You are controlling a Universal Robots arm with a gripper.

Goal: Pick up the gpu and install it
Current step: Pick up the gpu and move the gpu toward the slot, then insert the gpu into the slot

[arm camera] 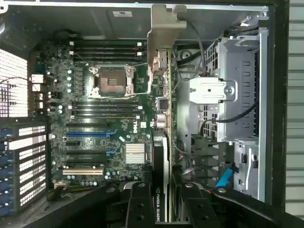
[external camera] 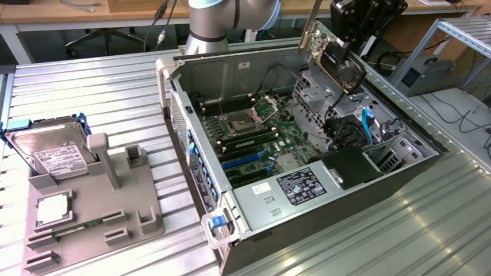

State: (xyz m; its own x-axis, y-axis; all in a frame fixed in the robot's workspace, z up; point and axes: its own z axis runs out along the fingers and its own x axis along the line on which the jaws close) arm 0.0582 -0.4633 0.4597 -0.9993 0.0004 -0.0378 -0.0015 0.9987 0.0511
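The gpu (external camera: pixel 337 63) hangs in the air above the open computer case (external camera: pixel 207 75), not yet seated. The gripper (external camera: pixel 349 39) is closed on one end of the card, and the silver bracket (arm camera: pixel 164 23) is at the other end. Under it lies the green motherboard (arm camera: pixel 95 104). A hard drive (external camera: pixel 50 152) stands in a gray holder (external camera: pixel 115 201) at the exterior view's left.

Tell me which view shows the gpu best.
Exterior view: the gpu hangs in the jaws above the open case, its cooler face visible. The wrist view sees it edge-on, silver bracket at the far end, motherboard behind.
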